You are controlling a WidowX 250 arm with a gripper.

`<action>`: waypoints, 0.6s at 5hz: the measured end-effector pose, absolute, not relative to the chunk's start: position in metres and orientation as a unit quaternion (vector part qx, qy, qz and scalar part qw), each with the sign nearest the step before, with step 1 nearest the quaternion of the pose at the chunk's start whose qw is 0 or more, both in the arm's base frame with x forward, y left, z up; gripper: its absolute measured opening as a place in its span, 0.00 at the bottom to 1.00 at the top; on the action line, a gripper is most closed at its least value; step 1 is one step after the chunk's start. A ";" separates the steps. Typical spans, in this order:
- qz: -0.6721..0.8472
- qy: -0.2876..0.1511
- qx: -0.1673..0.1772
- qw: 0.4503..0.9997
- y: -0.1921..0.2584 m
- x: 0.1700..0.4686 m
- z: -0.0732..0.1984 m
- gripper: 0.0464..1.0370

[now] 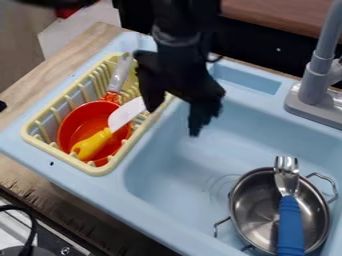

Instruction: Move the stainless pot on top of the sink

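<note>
The black gripper (174, 121) hangs near the left part of the blue sink (143, 167), its fingers spread apart with nothing seen between them. One finger is beside the drying rack's right edge, the other over the basin. A stainless pot (260, 220) with wire handles sits at the lower right of the basin, well to the lower right of the gripper. Across the pot lies a fork (290, 225) with a blue handle, its metal prongs at the pot's upper rim.
A yellow rack (100, 168) at the sink's left holds a red-orange pan with a grey handle and a yellow-handled knife (93, 144). The grey faucet (314, 85) stands at the upper right. Wooden counter (50, 67) borders the left.
</note>
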State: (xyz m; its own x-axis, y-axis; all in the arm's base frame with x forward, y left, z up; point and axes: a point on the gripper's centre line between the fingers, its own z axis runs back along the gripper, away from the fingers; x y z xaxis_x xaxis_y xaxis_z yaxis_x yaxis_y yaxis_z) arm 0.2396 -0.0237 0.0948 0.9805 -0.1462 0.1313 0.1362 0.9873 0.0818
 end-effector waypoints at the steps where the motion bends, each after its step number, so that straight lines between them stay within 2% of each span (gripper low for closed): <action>1: -0.140 -0.076 0.017 0.987 -0.043 0.240 0.092 0.96; 2: -0.199 -0.052 0.012 0.978 -0.059 0.238 0.077 0.96; 3: -0.210 -0.048 0.010 0.977 -0.073 0.239 0.066 0.96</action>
